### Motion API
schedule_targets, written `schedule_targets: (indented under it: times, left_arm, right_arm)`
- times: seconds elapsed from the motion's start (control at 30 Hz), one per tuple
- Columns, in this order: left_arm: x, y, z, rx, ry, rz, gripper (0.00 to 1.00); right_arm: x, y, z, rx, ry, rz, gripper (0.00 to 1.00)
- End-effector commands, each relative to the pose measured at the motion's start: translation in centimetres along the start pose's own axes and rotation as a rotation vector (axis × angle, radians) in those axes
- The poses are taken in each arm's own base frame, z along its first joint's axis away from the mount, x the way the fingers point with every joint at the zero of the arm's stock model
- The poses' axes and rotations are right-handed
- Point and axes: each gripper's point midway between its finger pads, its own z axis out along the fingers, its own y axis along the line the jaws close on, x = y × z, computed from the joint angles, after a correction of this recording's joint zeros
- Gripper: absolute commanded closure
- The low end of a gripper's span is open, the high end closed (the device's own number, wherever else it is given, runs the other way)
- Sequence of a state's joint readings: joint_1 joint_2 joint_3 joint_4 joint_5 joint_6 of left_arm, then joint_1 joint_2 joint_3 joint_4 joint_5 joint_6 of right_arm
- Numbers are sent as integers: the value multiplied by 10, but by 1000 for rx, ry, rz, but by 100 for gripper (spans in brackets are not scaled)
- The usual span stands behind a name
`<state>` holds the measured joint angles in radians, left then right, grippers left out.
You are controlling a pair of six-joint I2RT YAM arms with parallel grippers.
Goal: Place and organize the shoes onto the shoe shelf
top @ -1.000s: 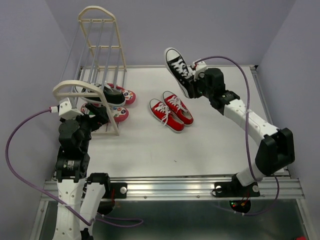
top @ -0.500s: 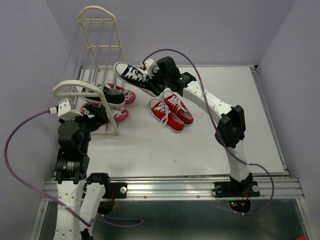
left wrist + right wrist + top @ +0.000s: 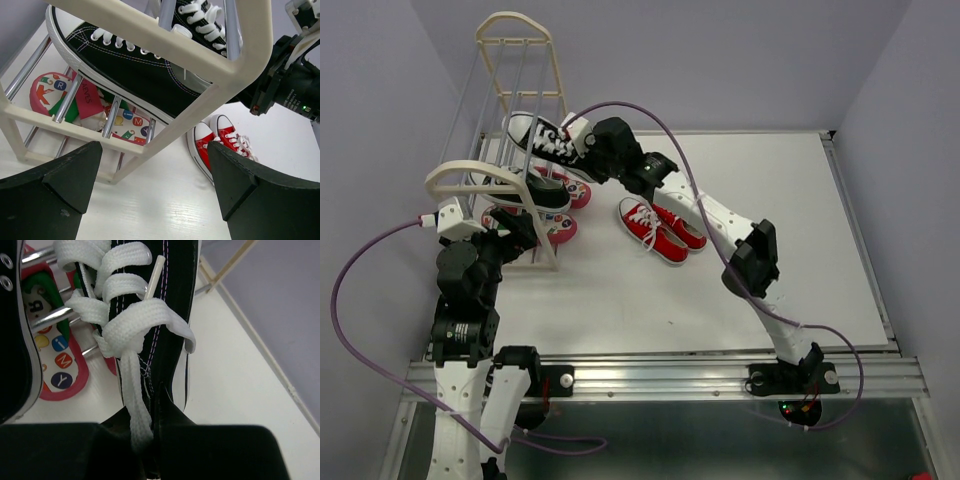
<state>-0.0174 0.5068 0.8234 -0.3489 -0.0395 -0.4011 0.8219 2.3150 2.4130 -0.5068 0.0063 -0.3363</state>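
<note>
The cream shoe shelf (image 3: 517,18) stands at the far left. One black sneaker (image 3: 532,192) lies on its rails, seen close in the left wrist view (image 3: 135,75). My right gripper (image 3: 592,143) is shut on the second black sneaker (image 3: 542,136), pinching its collar near the laces and holding it over the shelf rails. The red-pink flip-flops (image 3: 577,190) lie on the shelf's lower rails. The red sneakers (image 3: 660,226) stand side by side mid-table. My left gripper (image 3: 520,232) is open and empty by the shelf's near end frame (image 3: 200,110).
The right arm stretches across the table above the red sneakers (image 3: 220,145). The shelf's thin grey rails (image 3: 50,317) run under the held shoe, with a flip-flop (image 3: 55,365) below them. Grey walls close in the left and far sides.
My right arm has swung left with the black sneaker, from the table's middle to above the shelf. The left arm has not moved.
</note>
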Motion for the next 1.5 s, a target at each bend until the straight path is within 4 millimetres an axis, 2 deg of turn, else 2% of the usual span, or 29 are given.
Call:
schedule_targets:
  times: [0.0, 0.03, 0.1, 0.17, 0.23, 0.3, 0.4, 0.5, 0.57, 0.6, 0.63, 0.73, 0.8, 0.9, 0.93, 1.1, 1.27, 1.33, 1.4, 1.47]
  left_arm:
    - [-8, -4, 0, 25, -42, 8, 1]
    - [-9, -4, 0, 24, -46, 8, 1]
    - [-10, -3, -1, 20, -50, 9, 1]
    - [-9, -2, -1, 18, -49, 11, 1]
    - [-9, -2, -1, 19, -48, 12, 1]
    - [-8, -3, -1, 23, -45, 11, 1]
    - [-8, -2, -2, 24, -46, 12, 1]
    - [-6, -3, -3, 28, -46, 11, 1]
    - [-6, -3, -3, 31, -44, 13, 1]
    - [-7, -3, -3, 30, -46, 12, 1]
    - [-7, -3, -3, 30, -46, 11, 1]
    - [-7, -3, -2, 30, -46, 12, 1]
    - [-7, -3, -2, 30, -45, 13, 1]
    - [-6, -2, -3, 25, -42, 13, 1]
    - [-6, -2, -3, 24, -43, 13, 1]
    - [-6, 0, -4, 19, -47, 12, 1]
    - [-7, 0, -5, 17, -51, 12, 1]
    - [-7, 0, -5, 16, -48, 14, 1]
    - [-8, 0, -5, 15, -52, 12, 1]
    - [-9, 1, -6, 12, -57, 13, 1]
  right_arm:
    - [-103, -14, -15, 132, -323, -52, 98]
    - [-102, -16, -13, 147, -326, -81, 96]
    - [-107, 2, -5, 150, -351, -118, 94]
    - [-114, 8, -2, 189, -376, -154, 94]
    - [-125, 3, -4, 244, -413, -168, 92]
    - [-141, 14, -5, 257, -482, -168, 91]
    - [-153, 20, -7, 264, -534, -180, 88]
    - [-161, 25, -12, 287, -560, -188, 81]
    - [-161, 22, -12, 315, -567, -204, 75]
    - [-162, 19, -13, 332, -566, -221, 60]
    - [-162, 25, -12, 331, -571, -219, 55]
    - [-163, 27, -11, 331, -595, -219, 54]
    - [-169, 27, -14, 331, -633, -193, 47]
    - [-171, 35, -12, 290, -656, -171, 46]
    - [-173, 40, -12, 258, -668, -164, 38]
    - [-162, 45, -6, 240, -641, -163, 29]
    - [-152, 41, -6, 259, -609, -122, 8]
    - [-155, 37, -15, 263, -609, -84, 0]
    - [-158, 35, -24, 258, -607, -53, 0]
    - [-166, 34, -41, 235, -621, -35, 0]
